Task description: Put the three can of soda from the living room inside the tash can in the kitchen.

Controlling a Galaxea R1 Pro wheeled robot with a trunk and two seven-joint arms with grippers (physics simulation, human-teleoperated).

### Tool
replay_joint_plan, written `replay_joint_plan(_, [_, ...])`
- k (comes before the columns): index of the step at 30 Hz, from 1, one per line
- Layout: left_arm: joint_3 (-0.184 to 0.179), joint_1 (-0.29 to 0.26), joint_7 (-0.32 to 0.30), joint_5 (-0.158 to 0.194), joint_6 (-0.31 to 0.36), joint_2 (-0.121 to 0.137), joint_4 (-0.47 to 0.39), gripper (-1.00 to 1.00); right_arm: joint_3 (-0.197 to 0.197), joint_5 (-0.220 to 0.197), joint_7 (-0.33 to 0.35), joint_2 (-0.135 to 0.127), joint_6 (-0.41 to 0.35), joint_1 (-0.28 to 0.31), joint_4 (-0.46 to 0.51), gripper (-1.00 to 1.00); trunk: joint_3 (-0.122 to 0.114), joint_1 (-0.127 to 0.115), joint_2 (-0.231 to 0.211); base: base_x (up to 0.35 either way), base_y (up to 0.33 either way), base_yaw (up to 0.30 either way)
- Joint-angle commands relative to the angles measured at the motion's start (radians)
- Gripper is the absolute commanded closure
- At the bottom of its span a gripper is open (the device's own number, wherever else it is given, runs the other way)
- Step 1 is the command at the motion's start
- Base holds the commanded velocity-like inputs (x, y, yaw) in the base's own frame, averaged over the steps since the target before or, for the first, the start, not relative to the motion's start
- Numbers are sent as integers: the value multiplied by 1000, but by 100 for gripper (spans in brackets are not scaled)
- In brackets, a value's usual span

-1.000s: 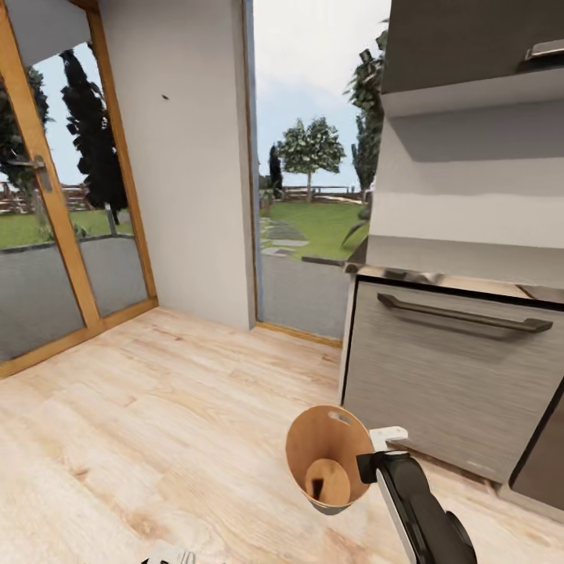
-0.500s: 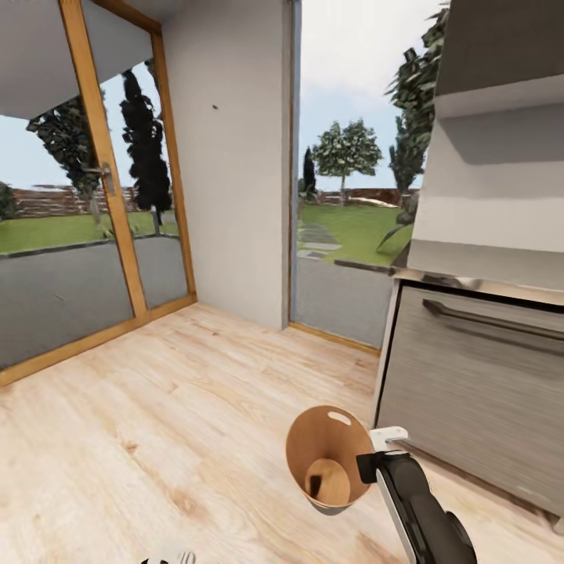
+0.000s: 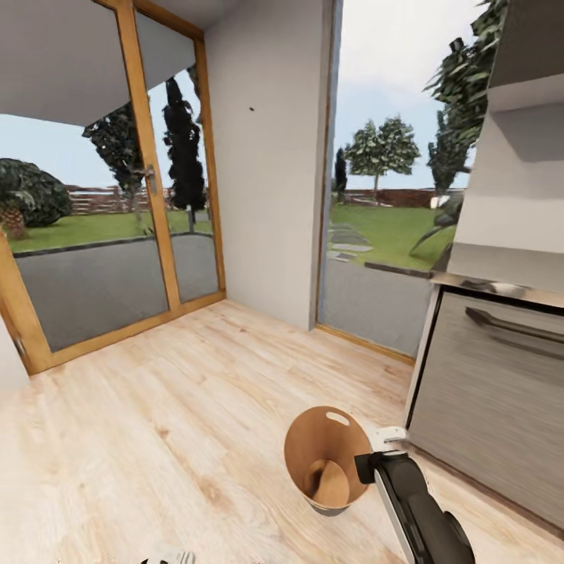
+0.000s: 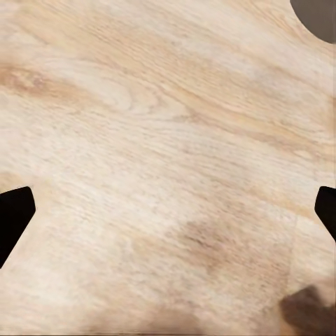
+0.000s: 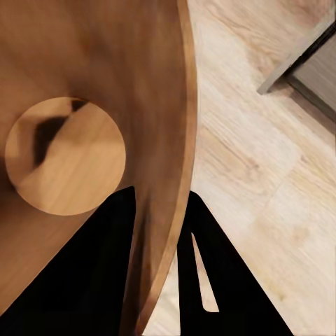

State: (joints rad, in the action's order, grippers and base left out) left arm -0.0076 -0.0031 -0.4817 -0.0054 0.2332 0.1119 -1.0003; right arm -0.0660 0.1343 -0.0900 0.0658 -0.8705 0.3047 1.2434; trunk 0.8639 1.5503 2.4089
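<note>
Copper-brown inside and pale outside, the bin hangs off the floor at about 5 o'clock in the head view, tilted so its open mouth faces the camera. An oval handle cutout shows near the far rim. The bin's round bottom is bare.

At the bin's 3 o'clock rim the right gripper pinches the wall. In the right wrist view one dark finger lies inside the bin against the brown lining and the other lies outside, with the thin wall between them, so the right gripper is pressed together on the wall.

In the left wrist view the left gripper is spread wide, its dark fingertips at opposite edges with only wood planks between them; it holds nothing.

Around the robot: a wood-framed glass door at 10 o'clock, a white wall section at 12, a tall window onto a lawn and trees at 1, and a grey cabinet with a dark bar handle at 3 o'clock, near the bin but apart from it.
</note>
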Motion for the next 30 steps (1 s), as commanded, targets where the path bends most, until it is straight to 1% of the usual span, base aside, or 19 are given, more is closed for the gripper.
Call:
replay_joint_plan(1, [0, 0, 0, 0, 0, 0, 0, -100, -10, -6, 1, 0, 1, 1, 1, 100, 1, 0, 0, 0, 0, 207])
replay_joint_plan(5, [0, 0, 0, 0, 0, 0, 0, -100, -33, -6, 1, 0, 1, 1, 1, 100, 6, 0, 0, 0, 0, 190])
replay_joint_plan(8, [0, 0, 0, 0, 0, 0, 0, -100, -41, -5, 1, 0, 1, 1, 1, 100, 9, 0, 0, 0, 0, 175])
replay_joint_plan(30, [0, 0, 0, 0, 0, 0, 0, -100, -44, -4, 1, 0, 1, 1, 1, 100, 37, 0, 0, 0, 0, 169])
